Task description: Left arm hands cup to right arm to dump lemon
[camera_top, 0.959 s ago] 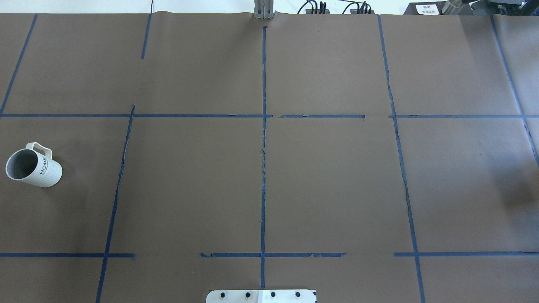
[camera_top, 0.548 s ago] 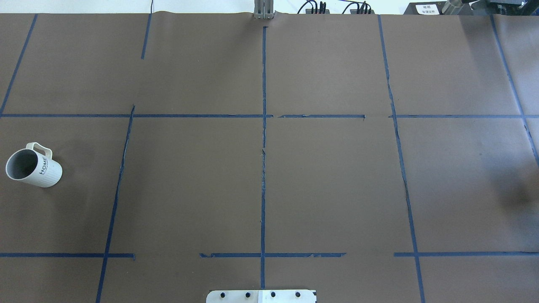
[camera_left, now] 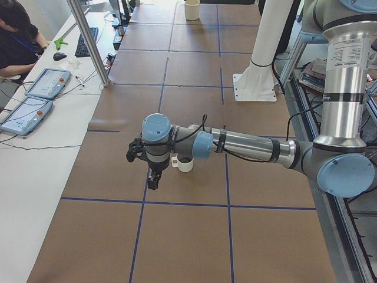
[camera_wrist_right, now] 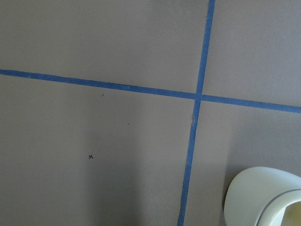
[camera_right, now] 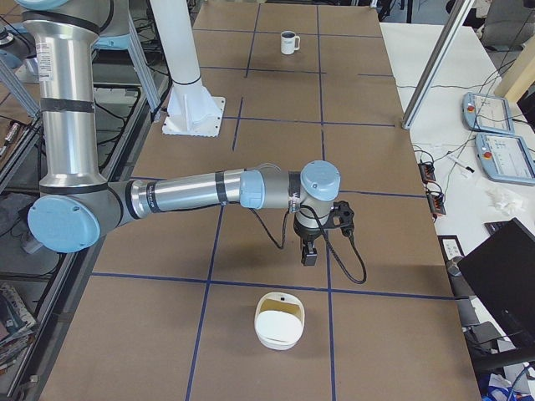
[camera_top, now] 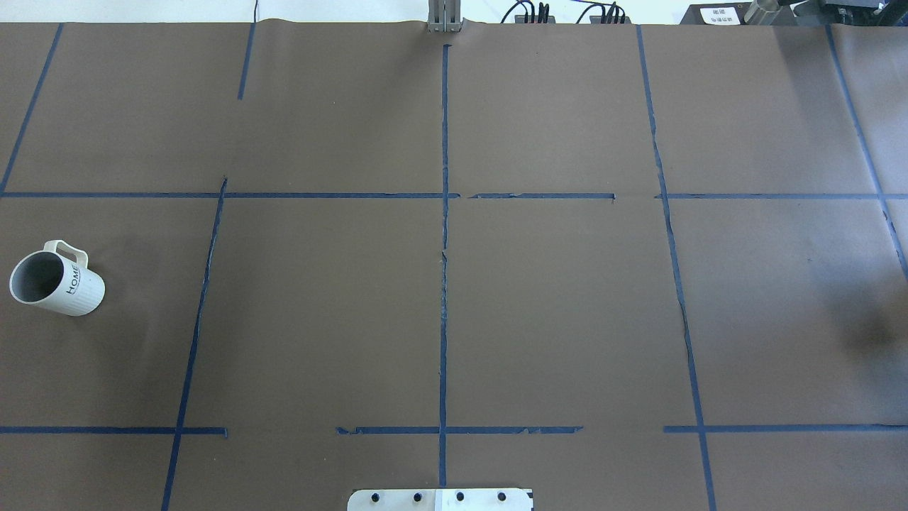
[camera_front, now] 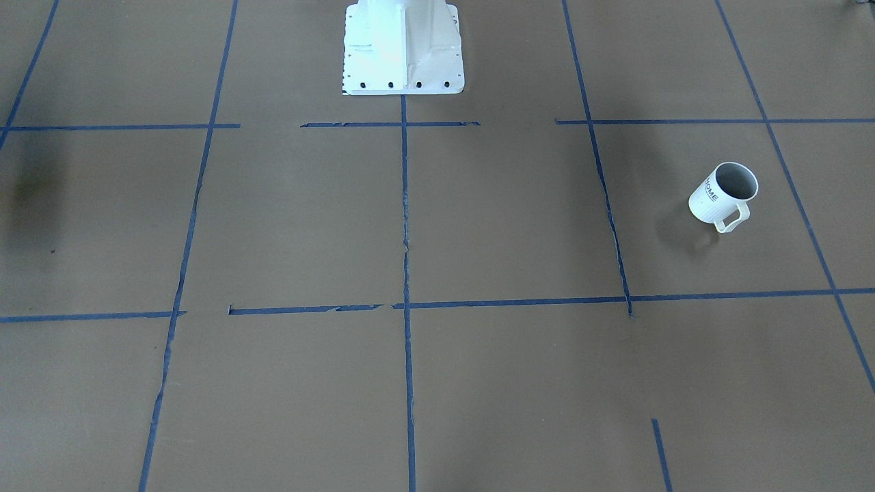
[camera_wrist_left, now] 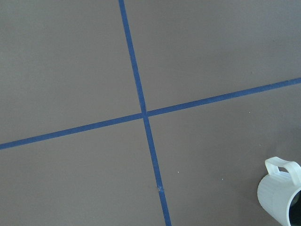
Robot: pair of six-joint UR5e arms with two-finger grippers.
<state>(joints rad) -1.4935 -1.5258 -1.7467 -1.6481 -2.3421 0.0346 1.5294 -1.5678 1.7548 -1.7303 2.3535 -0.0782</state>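
The white ribbed cup [camera_top: 57, 284] with "HOME" lettering stands upright at the table's left end, also seen in the front view [camera_front: 724, 195] and far off in the right side view [camera_right: 289, 42]. The lemon does not show. My left gripper [camera_left: 153, 181] points down just beside the cup [camera_left: 184, 163], apart from it; I cannot tell whether it is open or shut. The left wrist view catches the cup [camera_wrist_left: 282, 190] in its lower right corner. My right gripper [camera_right: 308, 257] hangs over the table's right end, state impossible to tell.
A cream-coloured small bin sits on the table just past my right gripper and shows in the right wrist view [camera_wrist_right: 263, 197]. The white robot base [camera_front: 403, 61] stands mid-table. A person [camera_left: 17, 35] sits at a side table with tablets [camera_left: 35, 97].
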